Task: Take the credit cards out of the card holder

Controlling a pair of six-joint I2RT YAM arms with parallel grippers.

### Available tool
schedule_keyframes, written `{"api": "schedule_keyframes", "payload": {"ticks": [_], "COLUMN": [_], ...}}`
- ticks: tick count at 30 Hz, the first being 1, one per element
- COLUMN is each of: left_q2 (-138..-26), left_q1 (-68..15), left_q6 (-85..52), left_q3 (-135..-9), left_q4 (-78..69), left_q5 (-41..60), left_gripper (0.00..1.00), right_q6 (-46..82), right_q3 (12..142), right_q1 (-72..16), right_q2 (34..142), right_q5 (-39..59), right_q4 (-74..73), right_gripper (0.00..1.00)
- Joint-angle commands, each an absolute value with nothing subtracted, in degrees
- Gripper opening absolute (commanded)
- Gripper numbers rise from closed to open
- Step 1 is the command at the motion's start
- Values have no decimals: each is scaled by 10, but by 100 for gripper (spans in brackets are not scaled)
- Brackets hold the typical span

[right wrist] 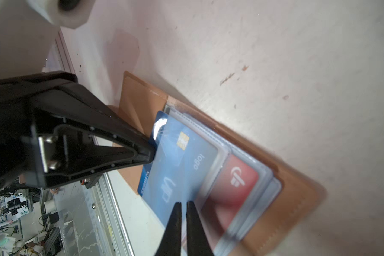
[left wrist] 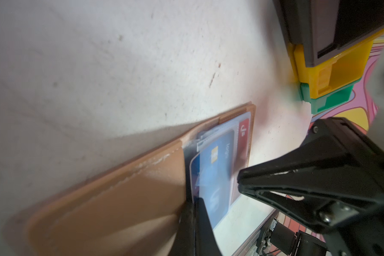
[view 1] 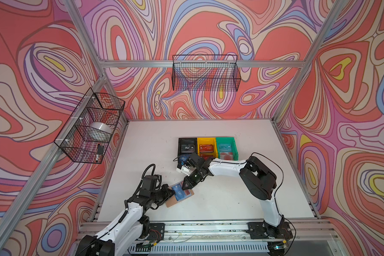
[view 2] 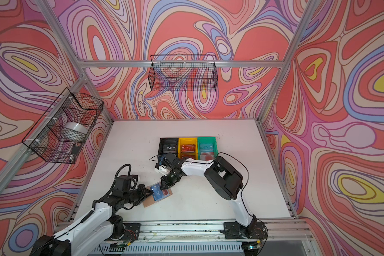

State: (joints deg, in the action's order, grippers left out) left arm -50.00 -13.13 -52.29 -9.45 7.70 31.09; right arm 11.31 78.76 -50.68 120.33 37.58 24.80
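Card holder [right wrist: 297, 199]: tan-brown, leather-look, stitched border. It lies open and flat on the tabletop [right wrist: 275, 66], directly beneath both end effectors, with its clear sleeve pages [right wrist: 273, 184] facing up. Blue card [right wrist: 182, 168]: gold chip, "logo" and "VIP" print, in the top sleeve. One edge protrudes bare from the sleeve, and the closed tips of the left end effector [right wrist: 152, 150] pinch that edge. The closed tips of the right end effector [right wrist: 184, 206] meet the opposite side of the same sleeve. Red card [right wrist: 237, 184]: white emblem, sleeved underneath, on the far side of the blue card from the left end effector.
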Motion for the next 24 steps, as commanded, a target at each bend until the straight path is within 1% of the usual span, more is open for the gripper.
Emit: {"api": "schedule_keyframes", "payload": {"ticks": [1, 10, 17, 24], "left_q2": [-512, -497, -455, -440], "left_q1": [-128, -128, -127, -127], "left_q6": [-523, -515, -523, -522], "left_q3": [-78, -77, -67, -63], "left_q4": [104, 129, 148, 176], "left_q5": [294, 294, 290, 286], "left_gripper": [0, 0, 0, 0], "right_q6": [113, 128, 132, 135], "right_q3": [792, 770, 768, 774], "right_q1": [-508, -503, -495, -493], "right_q2": [1222, 1223, 1230, 1237], "right_q5": [372, 306, 289, 279], "right_q4": [250, 269, 286, 296], "right_gripper": [10, 9, 8, 8]}}
